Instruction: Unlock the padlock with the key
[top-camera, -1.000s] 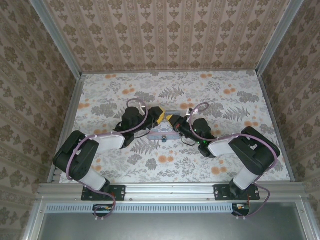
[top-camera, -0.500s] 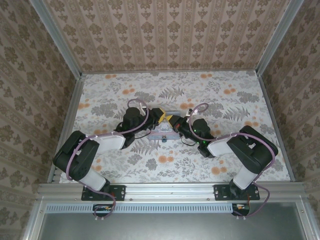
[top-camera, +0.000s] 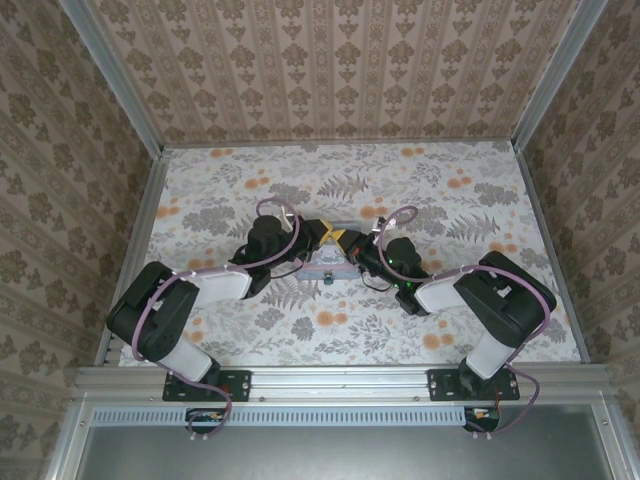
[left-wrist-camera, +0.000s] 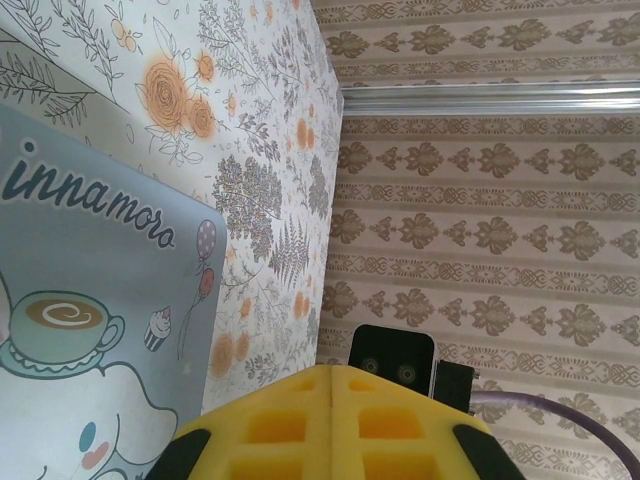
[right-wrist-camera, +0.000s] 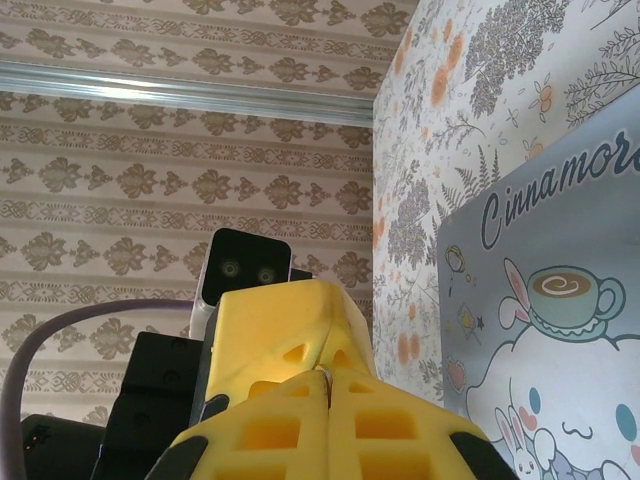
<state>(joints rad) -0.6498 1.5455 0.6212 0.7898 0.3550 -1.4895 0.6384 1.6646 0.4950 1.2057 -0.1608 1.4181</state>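
Left gripper (left-wrist-camera: 330, 405) has edged right toward right gripper (right-wrist-camera: 328, 400); both yellow-padded pairs are pressed together above the pastel rectangular cartoon tin (left-wrist-camera: 90, 300). Judged risk: the fingers collide, jolting the tin and the tiny dark padlock (top-camera: 328, 279) at its near edge.

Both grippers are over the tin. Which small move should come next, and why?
Probably open the right gripper to let go, now that the left one has closed at its tips. It and the left gripper are shut, tip to tip above the tin, short of the padlock. Whether either holds a key I cannot tell.
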